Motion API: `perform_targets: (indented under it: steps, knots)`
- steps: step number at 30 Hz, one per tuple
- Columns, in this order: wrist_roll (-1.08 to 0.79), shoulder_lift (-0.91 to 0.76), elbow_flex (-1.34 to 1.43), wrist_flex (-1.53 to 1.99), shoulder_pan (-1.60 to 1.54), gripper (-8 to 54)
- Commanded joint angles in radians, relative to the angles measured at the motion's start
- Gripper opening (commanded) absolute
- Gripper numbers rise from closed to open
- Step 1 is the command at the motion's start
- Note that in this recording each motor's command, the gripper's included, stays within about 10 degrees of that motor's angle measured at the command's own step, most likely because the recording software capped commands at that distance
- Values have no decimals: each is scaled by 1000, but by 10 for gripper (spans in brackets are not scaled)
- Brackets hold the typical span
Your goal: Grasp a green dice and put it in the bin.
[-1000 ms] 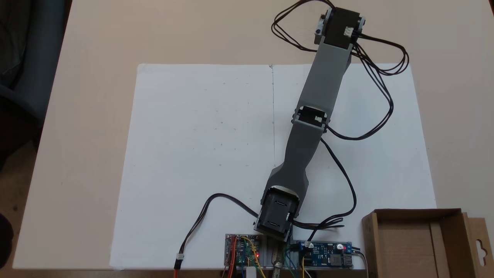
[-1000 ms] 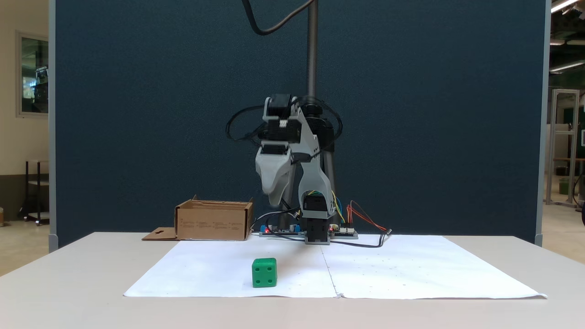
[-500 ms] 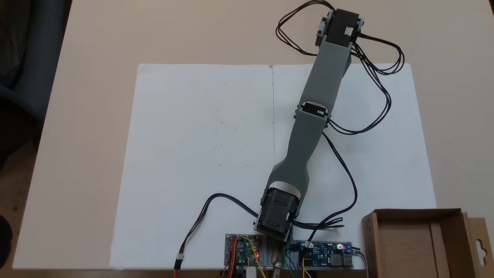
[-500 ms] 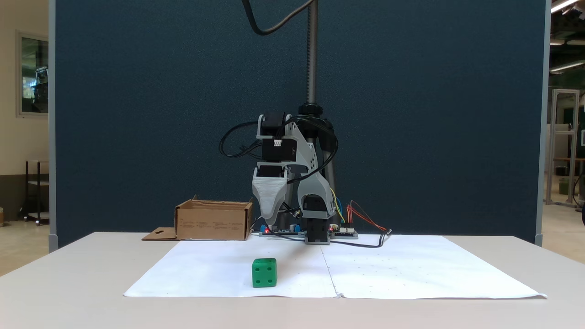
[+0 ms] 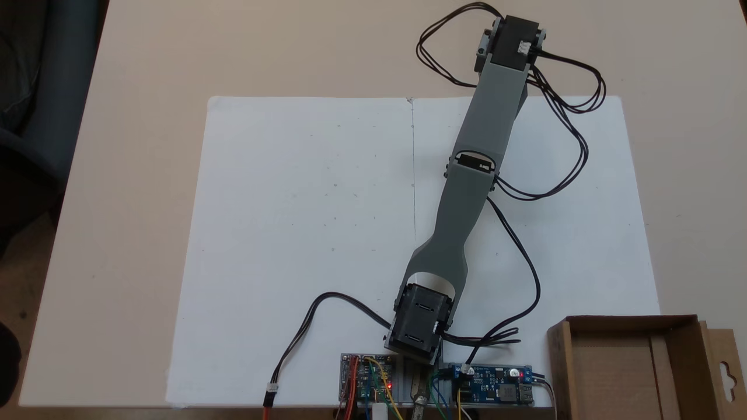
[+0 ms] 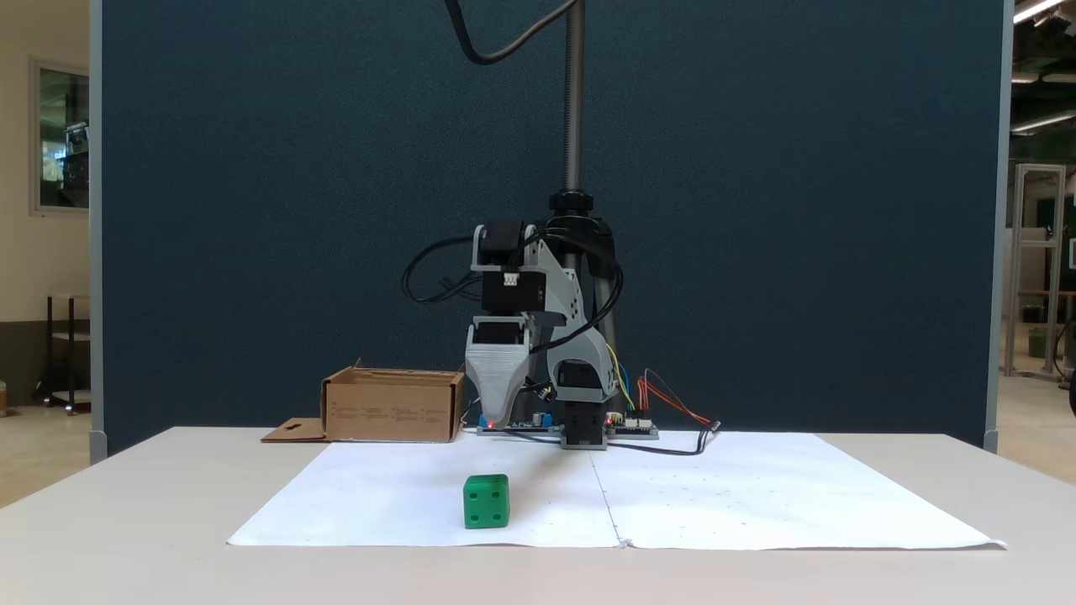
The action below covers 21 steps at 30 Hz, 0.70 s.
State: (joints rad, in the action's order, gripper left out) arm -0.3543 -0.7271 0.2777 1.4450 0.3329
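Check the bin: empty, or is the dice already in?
Empty. From above, the bin shows only bare cardboard floor. The green dice sits on the white paper in front of the arm, ungrasped.

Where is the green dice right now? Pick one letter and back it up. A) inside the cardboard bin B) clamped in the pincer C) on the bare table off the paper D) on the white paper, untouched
D: the green dice sits alone on the white paper, with the pincer above it and apart, and the bin off to the side.

Lab: partition panel (image 6: 252, 210); bare circuit boards (image 5: 496, 392)
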Motion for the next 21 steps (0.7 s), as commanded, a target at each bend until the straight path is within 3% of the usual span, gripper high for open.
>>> perform_targets:
  steps: [1, 21]
  knots:
    - [-8, -17, -35, 175, 14, 517]
    - [155, 6, -35, 175, 14, 497]
